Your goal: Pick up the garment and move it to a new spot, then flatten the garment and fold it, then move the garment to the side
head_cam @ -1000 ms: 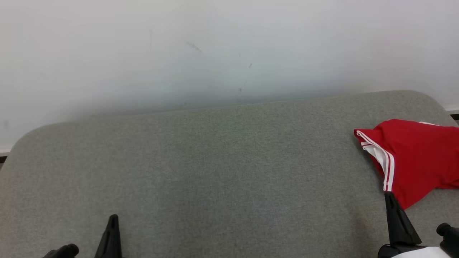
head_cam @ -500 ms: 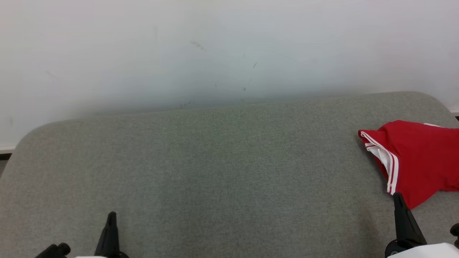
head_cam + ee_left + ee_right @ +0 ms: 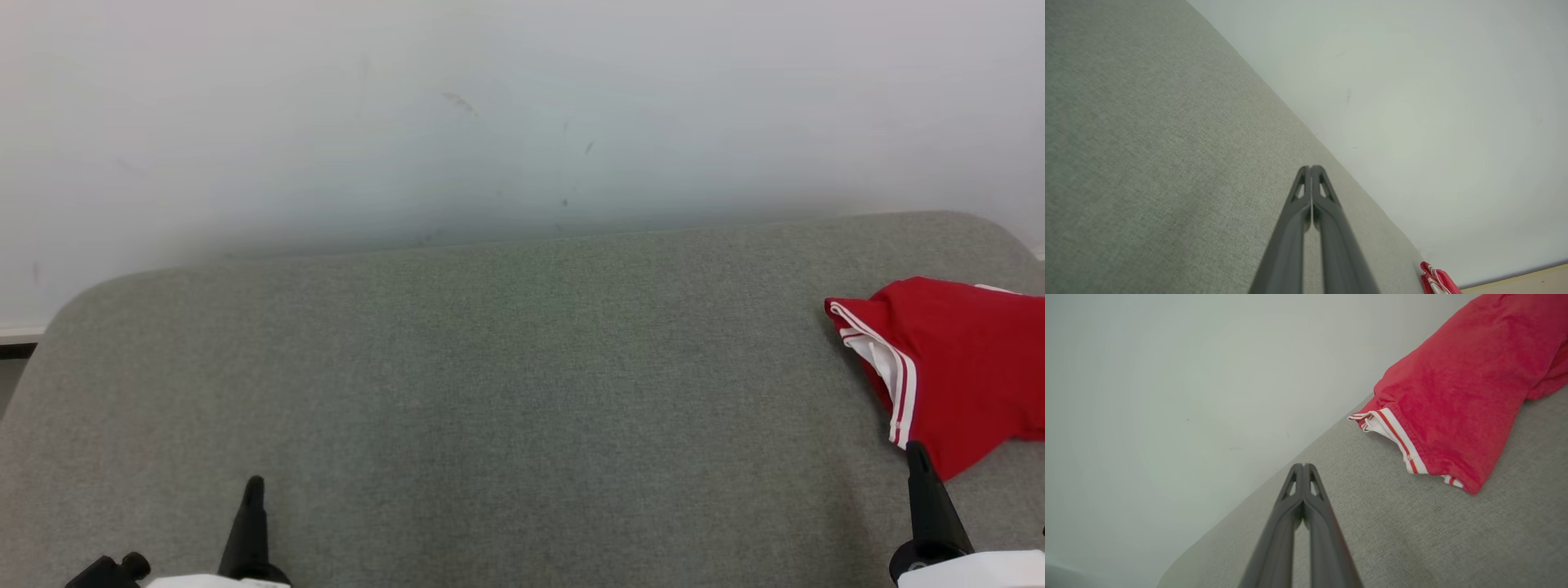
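The garment (image 3: 959,367) is red with white-and-red striped trim, lying crumpled at the right end of the grey padded surface (image 3: 506,384); it runs off the head view's right edge. It also shows in the right wrist view (image 3: 1453,392) and as a small red corner in the left wrist view (image 3: 1435,279). My right gripper (image 3: 917,451) is shut and empty, its tip just at the garment's near corner. In its own view, this right gripper (image 3: 1303,465) points past the cloth's left side. My left gripper (image 3: 255,483) is shut and empty at the lower left, its tips together (image 3: 1310,167).
A pale wall (image 3: 490,106) stands directly behind the grey surface's far edge. The surface has rounded corners at far left and far right. A strip of tan floor (image 3: 1527,281) shows beyond the surface in the left wrist view.
The whole head view has shifted, so the camera has moved. The left gripper shows slightly higher in the picture, the right one further right. The garment lies as before.
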